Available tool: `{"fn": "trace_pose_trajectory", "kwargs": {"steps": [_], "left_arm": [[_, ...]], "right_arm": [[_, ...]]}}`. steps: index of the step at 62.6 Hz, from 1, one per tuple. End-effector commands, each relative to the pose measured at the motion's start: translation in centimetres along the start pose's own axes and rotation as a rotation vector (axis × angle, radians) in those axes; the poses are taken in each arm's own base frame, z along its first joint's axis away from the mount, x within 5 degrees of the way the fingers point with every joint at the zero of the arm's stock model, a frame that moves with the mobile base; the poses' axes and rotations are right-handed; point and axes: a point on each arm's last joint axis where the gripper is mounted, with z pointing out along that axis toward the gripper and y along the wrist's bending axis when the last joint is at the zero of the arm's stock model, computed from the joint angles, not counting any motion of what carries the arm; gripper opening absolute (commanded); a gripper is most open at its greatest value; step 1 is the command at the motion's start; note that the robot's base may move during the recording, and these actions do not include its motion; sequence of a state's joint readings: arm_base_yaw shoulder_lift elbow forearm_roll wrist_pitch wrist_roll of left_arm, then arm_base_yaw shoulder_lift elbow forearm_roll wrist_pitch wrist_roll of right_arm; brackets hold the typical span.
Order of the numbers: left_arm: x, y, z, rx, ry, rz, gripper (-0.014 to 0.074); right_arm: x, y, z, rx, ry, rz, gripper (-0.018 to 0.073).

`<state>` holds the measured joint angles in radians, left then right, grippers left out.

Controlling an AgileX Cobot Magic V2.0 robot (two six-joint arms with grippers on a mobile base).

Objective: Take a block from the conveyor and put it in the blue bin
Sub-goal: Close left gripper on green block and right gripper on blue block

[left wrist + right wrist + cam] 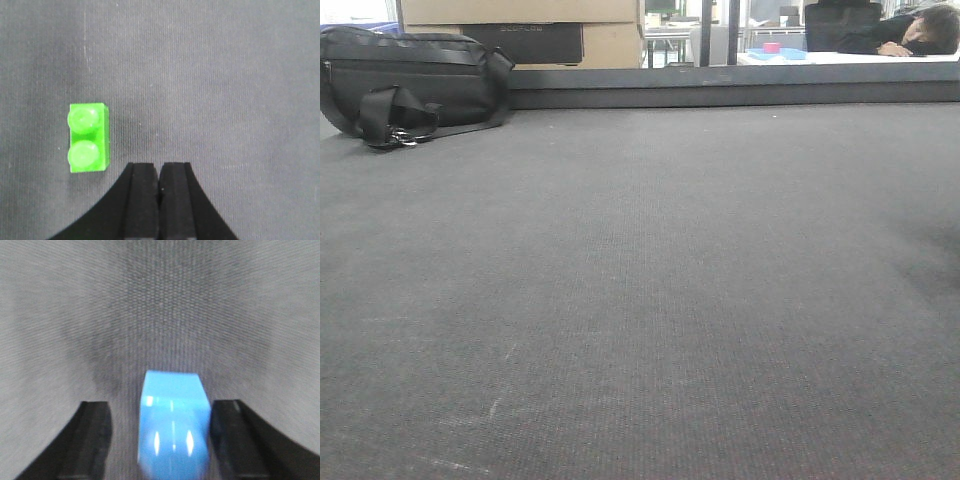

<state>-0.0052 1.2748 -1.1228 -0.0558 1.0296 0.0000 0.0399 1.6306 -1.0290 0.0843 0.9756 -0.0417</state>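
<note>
A bright green two-stud block (88, 137) lies on the dark grey conveyor (225, 75), just ahead and left of my left gripper (159, 167), whose black fingers are shut together on nothing. In the right wrist view a blurred light blue block (174, 430) rests on the belt (160, 305) between the fingers of my open right gripper (161, 405). It lies close to the right finger (235, 440), with a clear gap to the left one. The front view shows only bare belt (640, 300), with no gripper or block. The blue bin is out of view.
A black bag (415, 85) lies at the belt's far left, by the dark edge rail (740, 92). Cardboard boxes (520, 30) stand behind it. Further back, a person (920, 35) rests on a white table bearing a small blue dish (778, 53).
</note>
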Motion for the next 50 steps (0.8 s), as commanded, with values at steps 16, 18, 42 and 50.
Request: {"fn": "trace_pose_trajectory", "kwargs": {"steps": [16,18,42,50], "left_arm": [[0.5,1.6,-0.2,-0.034,0.078,-0.163,-0.0111],[0.6,2.0,0.1,-0.039,0.101,-0.145,-0.0111],[-1.0,4.0,5.1,-0.056,0.153,0.098,-0.0065],[-1.2,4.3,7.0,-0.062,0.196,0.091,0.0174]], "right_arm": [[0.2,-0.1,-1.1,0.023,-0.022,0.010,-0.0160],[0.3,-0.1,-1.6,0.023,-0.038,0.009,-0.0162],[2.0,0.7,-6.5,-0.029,-0.212,0.025,-0.0162],[2.0,0.8,-6.4,-0.042,-0.211,0.032,-0.0162]]}}
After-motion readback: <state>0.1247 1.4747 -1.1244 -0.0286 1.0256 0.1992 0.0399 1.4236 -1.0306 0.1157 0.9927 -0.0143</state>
